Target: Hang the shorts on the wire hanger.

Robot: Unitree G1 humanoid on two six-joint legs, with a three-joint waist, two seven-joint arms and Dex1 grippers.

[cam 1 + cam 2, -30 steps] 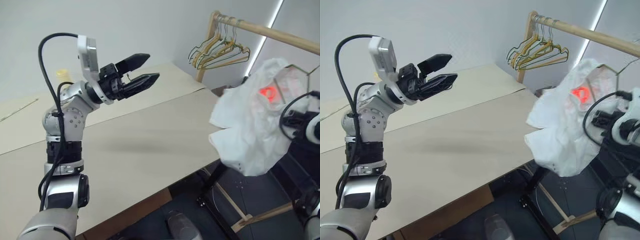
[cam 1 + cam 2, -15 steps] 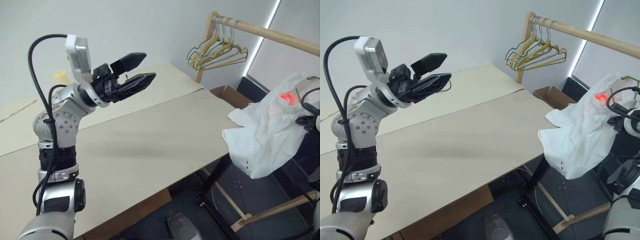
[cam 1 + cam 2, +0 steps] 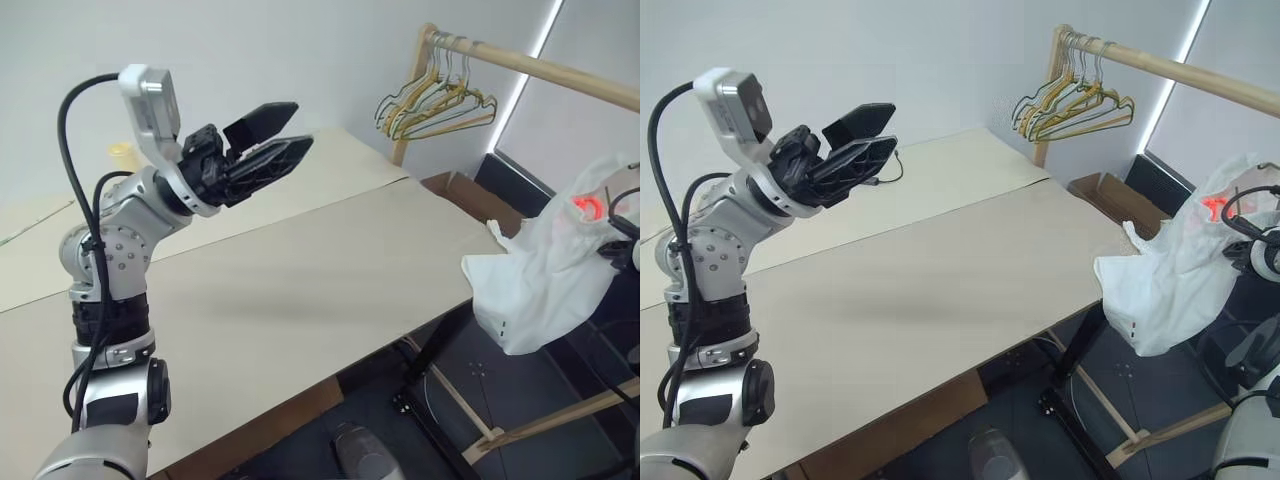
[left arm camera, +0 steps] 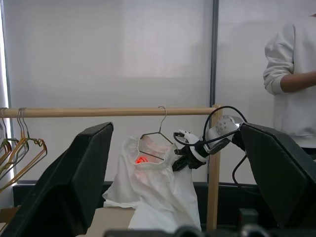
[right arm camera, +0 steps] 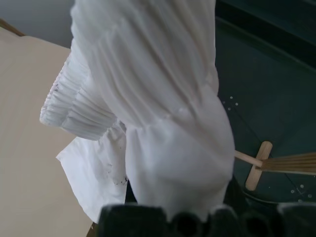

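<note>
Shifted rightward since a second ago, the shorts (image 3: 545,275) now hang past the table (image 3: 300,290) edge at 3 o'clock in the head views, partly cut off by the frame. The left gripper (image 3: 270,140) is raised at 10 o'clock, fingers spread wide and empty.

From the left wrist, the wire hanger (image 4: 157,132) carries the shorts below the wooden rail (image 4: 98,112); the right gripper (image 4: 183,157) is clenched at the cloth's waistband. A person's sleeve (image 4: 289,74) shows at 2 o'clock.

From the right wrist, white cloth drapes over the fingers, hiding them. No writing is legible.
</note>
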